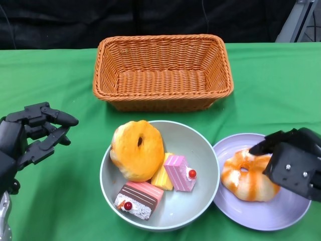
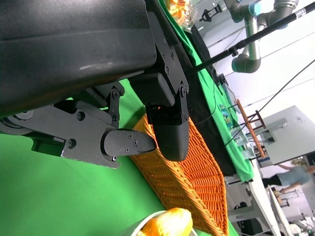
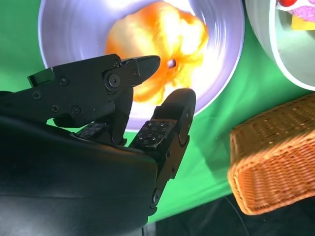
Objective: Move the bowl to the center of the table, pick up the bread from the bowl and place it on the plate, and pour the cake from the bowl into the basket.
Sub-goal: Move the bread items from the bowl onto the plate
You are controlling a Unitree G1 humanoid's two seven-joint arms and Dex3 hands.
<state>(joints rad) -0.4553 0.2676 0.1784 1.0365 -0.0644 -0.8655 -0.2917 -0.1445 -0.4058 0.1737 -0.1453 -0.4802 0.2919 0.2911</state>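
The left hand (image 2: pixel 147 128), its fingers (image 2: pixel 129 143) empty, hangs before the wicker basket (image 2: pixel 192 182) on green cloth (image 2: pixel 49 196).

Right hand (image 1: pixel 293 160) covering right side of glazed bread (image 1: pixel 246 178) on plate (image 1: pixel 281 213) in head view, hand itself running off picture edge; right wrist view showing same bread (image 3: pixel 162 44) blurring, fingers (image 3: pixel 170 125) masking part of it, bowl (image 3: pixel 275 54) beyond fingertips being clipped; left wrist view cropping bowl bread (image 2: pixel 167 223), left hand's fingers (image 2: pixel 130 145) hiding part of basket (image 2: pixel 192 182).
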